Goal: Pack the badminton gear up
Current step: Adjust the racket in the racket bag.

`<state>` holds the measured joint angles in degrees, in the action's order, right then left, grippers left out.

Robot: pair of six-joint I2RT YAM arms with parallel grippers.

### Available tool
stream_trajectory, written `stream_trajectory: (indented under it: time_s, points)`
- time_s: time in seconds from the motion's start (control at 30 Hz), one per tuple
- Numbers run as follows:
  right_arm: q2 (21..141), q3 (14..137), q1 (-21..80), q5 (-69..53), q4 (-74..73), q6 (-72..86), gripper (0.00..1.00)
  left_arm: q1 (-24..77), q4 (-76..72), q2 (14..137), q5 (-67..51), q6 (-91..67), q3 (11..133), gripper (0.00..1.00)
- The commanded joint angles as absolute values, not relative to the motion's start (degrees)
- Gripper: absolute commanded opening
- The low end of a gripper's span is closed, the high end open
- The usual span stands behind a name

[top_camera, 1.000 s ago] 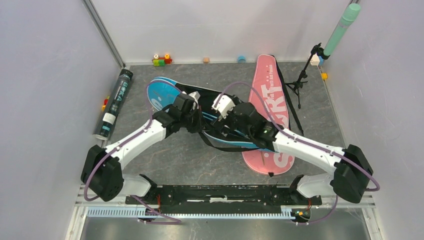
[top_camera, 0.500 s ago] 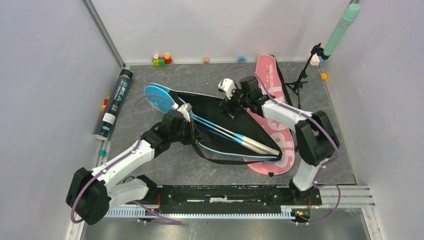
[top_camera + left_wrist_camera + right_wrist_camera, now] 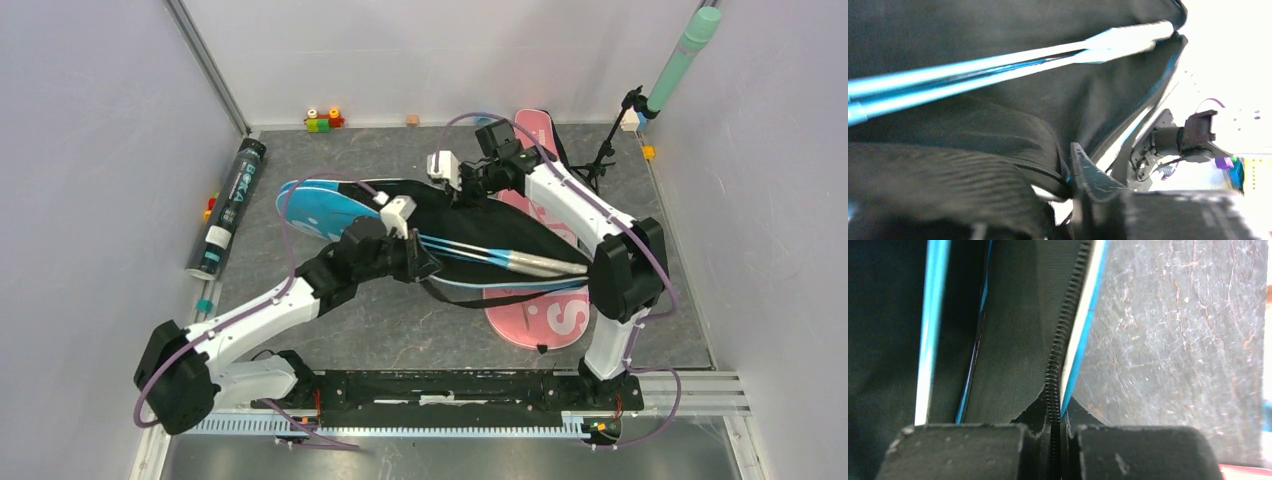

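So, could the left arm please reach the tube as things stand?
Probably yes: the tube lies uncovered on that arm's side, with bare table between. The left tool is at the blue bag, though, which the right tool pinches.

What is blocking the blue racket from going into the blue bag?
Nothing visible. The slim blue racket already lies on the black lining of the open long blue racket bag; the right gripper pinches its zipper edge.
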<state>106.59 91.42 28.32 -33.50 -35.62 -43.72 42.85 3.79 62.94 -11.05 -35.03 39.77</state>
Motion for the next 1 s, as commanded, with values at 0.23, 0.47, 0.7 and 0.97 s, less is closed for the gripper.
stream_trajectory:
  time_s: [0.23, 0.47, 0.7, 0.97]
  points:
    - [102.5, 88.2, 19.3, -34.5, -66.0, -86.9, 0.00, 46.4, 11.3, 65.2, -8.1, -21.6, 50.8, 1.00]
    - [103.4, 86.8, 17.1, -33.7, -68.7, -88.7, 0.00, 46.0, 13.3, 59.8, 4.7, 10.7, 61.9, 1.00]
    - [105.5, 89.3, 14.6, -35.0, -70.6, -86.4, 0.00, 28.6, 40.2, 74.9, -26.8, 48.8, 90.9, 1.00]
    - [107.1, 90.4, 13.2, -35.9, -71.2, -81.3, 0.00, 21.8, 76.7, 82.0, -24.1, 83.2, 98.3, 1.00]
